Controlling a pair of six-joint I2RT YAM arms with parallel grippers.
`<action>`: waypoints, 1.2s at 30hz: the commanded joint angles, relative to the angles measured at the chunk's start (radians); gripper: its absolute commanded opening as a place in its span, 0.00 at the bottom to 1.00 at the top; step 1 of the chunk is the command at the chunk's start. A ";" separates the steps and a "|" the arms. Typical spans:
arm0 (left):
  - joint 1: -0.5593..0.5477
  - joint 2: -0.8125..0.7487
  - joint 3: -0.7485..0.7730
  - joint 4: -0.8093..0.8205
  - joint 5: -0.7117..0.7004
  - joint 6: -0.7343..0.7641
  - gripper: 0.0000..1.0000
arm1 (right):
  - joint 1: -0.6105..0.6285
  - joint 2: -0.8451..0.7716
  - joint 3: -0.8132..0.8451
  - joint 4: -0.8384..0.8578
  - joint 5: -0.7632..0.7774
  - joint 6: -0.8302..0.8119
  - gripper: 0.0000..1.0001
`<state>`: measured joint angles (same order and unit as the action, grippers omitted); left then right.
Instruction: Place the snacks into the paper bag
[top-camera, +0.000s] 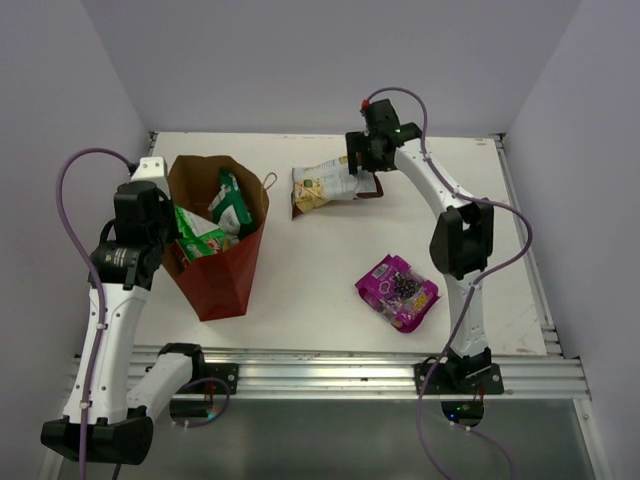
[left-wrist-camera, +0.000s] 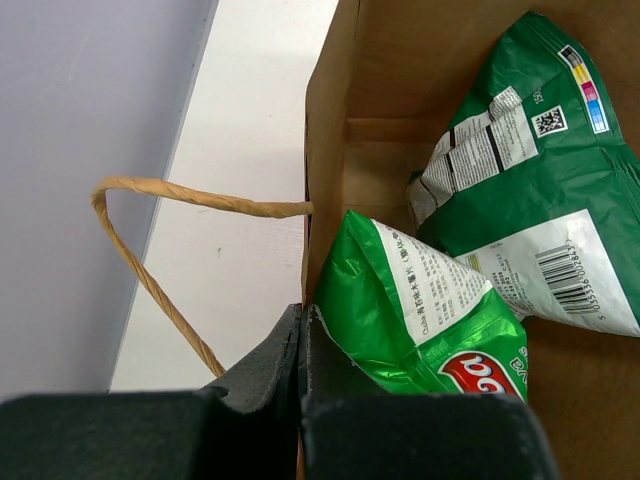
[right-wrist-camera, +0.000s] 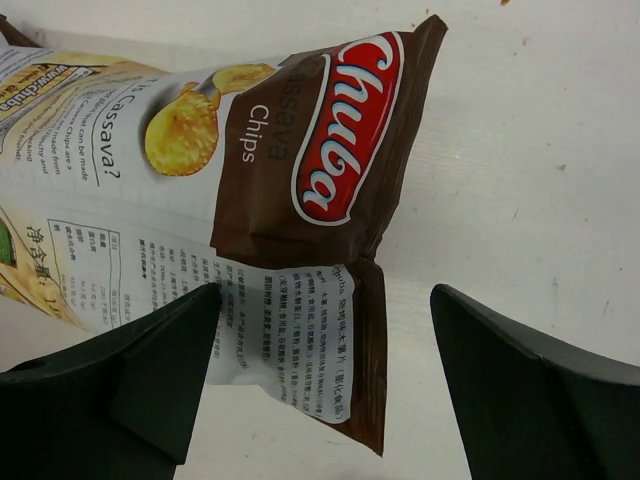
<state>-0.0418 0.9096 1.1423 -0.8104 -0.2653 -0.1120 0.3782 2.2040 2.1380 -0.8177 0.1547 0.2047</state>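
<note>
The reddish-brown paper bag stands open at the left. Inside it lie the bright green bag with red logo and the dark green bag; both show from above, the bright green bag and the dark green bag. My left gripper is shut on the bag's left wall, beside a tan cord handle. The cream-and-brown chip bag lies at the back centre. My right gripper is open above its brown end. The purple packet lies at the right.
White walls close the table at the back and sides. A metal rail runs along the near edge. The bag's second cord handle sticks out toward the chip bag.
</note>
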 joint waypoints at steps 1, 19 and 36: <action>0.005 -0.012 0.040 0.013 0.012 -0.002 0.00 | -0.012 -0.027 -0.012 0.009 -0.059 0.001 0.91; 0.005 -0.015 0.031 0.019 0.014 0.009 0.00 | -0.085 0.013 -0.236 0.071 -0.477 0.093 0.20; 0.005 -0.015 -0.003 0.048 0.046 0.012 0.00 | -0.007 -0.323 0.218 0.020 -0.205 0.025 0.00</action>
<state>-0.0414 0.9047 1.1419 -0.8097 -0.2428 -0.1112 0.3233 2.0312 2.1857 -0.8726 -0.0761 0.2256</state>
